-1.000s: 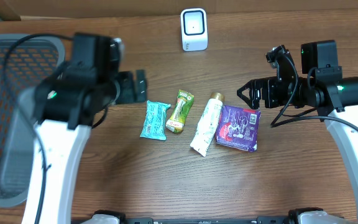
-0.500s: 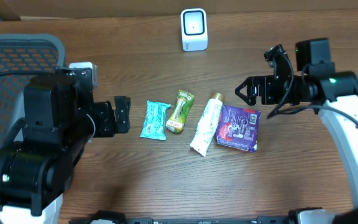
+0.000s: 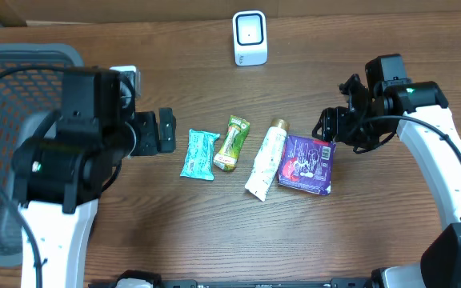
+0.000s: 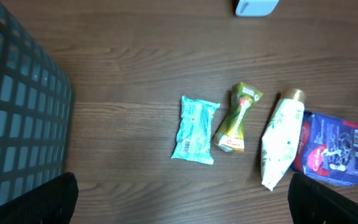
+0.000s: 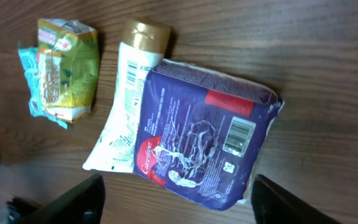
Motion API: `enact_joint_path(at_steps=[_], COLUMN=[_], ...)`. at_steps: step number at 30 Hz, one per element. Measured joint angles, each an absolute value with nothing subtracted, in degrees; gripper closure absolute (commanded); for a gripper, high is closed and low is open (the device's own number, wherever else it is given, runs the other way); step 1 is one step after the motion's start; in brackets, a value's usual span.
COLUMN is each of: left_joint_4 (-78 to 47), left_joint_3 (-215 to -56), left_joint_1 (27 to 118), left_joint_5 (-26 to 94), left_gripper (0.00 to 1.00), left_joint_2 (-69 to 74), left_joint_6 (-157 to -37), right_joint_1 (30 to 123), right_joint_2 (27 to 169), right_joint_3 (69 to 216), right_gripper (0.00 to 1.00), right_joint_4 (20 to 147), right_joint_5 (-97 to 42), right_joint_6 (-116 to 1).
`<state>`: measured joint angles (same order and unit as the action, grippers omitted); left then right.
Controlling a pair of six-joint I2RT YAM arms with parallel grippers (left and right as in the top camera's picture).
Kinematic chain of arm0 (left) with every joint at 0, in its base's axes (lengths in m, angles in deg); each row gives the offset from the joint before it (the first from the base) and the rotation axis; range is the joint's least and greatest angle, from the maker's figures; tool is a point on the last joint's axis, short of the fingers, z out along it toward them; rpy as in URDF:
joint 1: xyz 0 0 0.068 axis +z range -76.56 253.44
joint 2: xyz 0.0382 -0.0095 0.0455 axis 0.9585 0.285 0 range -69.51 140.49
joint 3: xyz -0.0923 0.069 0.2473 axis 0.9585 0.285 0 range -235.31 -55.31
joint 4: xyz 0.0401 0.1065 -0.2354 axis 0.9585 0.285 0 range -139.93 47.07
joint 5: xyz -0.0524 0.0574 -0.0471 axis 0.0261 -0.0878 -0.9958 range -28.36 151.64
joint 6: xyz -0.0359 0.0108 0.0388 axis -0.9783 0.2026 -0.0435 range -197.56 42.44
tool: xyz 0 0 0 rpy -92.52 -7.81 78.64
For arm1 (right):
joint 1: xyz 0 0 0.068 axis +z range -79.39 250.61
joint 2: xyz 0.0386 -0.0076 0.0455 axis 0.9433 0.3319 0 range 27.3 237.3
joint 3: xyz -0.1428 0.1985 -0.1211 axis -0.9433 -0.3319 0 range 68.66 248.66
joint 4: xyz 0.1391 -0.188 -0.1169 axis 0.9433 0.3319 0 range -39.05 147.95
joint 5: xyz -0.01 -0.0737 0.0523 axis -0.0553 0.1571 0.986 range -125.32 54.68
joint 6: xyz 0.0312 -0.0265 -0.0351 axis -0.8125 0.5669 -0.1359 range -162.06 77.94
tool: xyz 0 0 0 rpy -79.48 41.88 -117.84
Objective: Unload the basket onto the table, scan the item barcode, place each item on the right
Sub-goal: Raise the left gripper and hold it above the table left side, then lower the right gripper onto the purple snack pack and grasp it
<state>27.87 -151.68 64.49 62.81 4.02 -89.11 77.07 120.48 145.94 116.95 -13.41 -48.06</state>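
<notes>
No scan yet. My right gripper (image 3: 324, 128) open over purple plastic packet (image 3: 306, 164), barcode (image 5: 238, 134) up, ungripped. My left gripper (image 3: 165, 132) open, empty. Remaining: pickup, pass at white box scanner (image 3: 250, 38).

Mock shop checkout set up on robot test bench.
- brown wood-grain worktop (image 3: 214, 232)
- small white box-shaped scanner (image 3: 250, 38) upright at far side
- grey plastic basket (image 3: 22, 51) at left edge
- retail packs in row mid-worktop: teal snack wrapper (image 3: 199, 154), green-yellow sachet (image 3: 231, 144), white tube with gold cap (image 3: 266, 160), purple foil packet (image 3: 306, 164) bearing printed barcode label (image 5: 239, 132)
- white-and-black robot arms (image 3: 442, 160) flank row
</notes>
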Motion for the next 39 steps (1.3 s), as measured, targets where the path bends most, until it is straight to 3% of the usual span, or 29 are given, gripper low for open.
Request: enact_joint_path(at_steps=[6, 28, 39], left_joint_4=[27.59, 26.74, 26.74], left_joint_3=[-151.68, -151.68, -151.68], left_joint_1=[64.49, 64.49, 64.49], left_joint_5=[62.81, 61.24, 61.21], left_gripper=[0.01, 0.01, 0.00], left_joint_2=[8.44, 16.18, 16.24], left_joint_6=[-89.09, -89.11, -89.11], right_joint_1=[77.09, 77.09, 78.10], right_joint_2=[120.85, 120.85, 120.85], right_joint_3=[145.91, 145.91, 145.91], right_gripper=[0.18, 0.09, 0.11], right_joint_4=[116.07, 113.54, 111.57], right_joint_5=[-13.72, -13.76, -6.44], right_joint_6=[-48.08, -48.10, -48.08])
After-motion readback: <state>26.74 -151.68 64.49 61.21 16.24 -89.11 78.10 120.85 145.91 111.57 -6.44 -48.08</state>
